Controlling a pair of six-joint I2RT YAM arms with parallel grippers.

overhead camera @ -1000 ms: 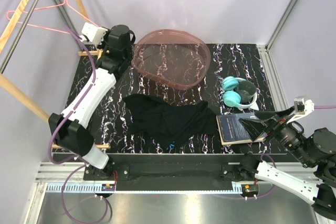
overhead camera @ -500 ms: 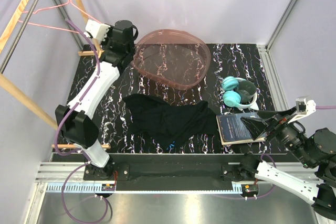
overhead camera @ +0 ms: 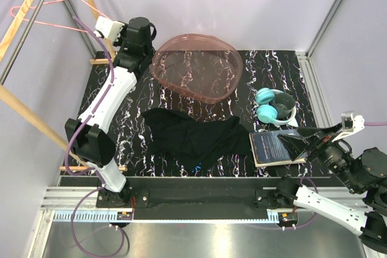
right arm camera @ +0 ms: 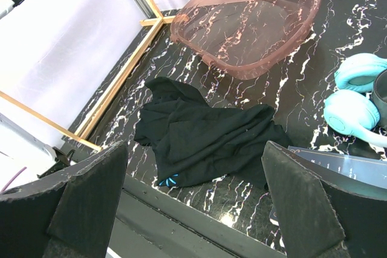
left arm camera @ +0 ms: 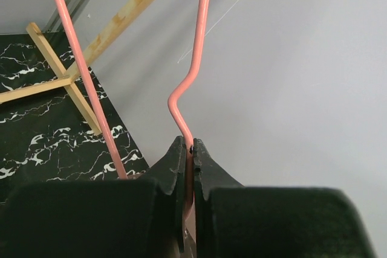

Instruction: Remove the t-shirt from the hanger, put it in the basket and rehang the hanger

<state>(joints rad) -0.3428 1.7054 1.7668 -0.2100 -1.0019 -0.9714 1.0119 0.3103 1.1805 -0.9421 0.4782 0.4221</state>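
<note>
Far left, above the back corner of the counter (overhead camera: 133,89): the left tool (left arm camera: 188,149) is clamped shut on the hanger (left arm camera: 201,28), the pink wire pinched between the two fingers just below a kink. The wire runs up and away from the jaws, with a second strand slanting off to the left. The hanger is bare, with no cloth on any visible part. It sits high beside the wooden rack (overhead camera: 24,113), which I judge is meant to keep the wire well apart from the garment or to ready it for hanging back. Centre: the t-shirt (overhead camera: 193,137) lies crumpled on the counter near the front edge, fully free of the hanger, blue tag at its near hem. Removal looks done, only parking the hanger left. Behind it, the pink basin (overhead camera: 230,86) stands apart from the cloth, empty as far as I can see. Right: teal headphones (overhead camera: 272,107), then a dark blue book (overhead camera: 269,146) just beside the shirt's right edge. Far right: the right tool (right arm camera: 195,167) hovers over the book, fingers spread wide and holding nothing, probably on standby.
</note>
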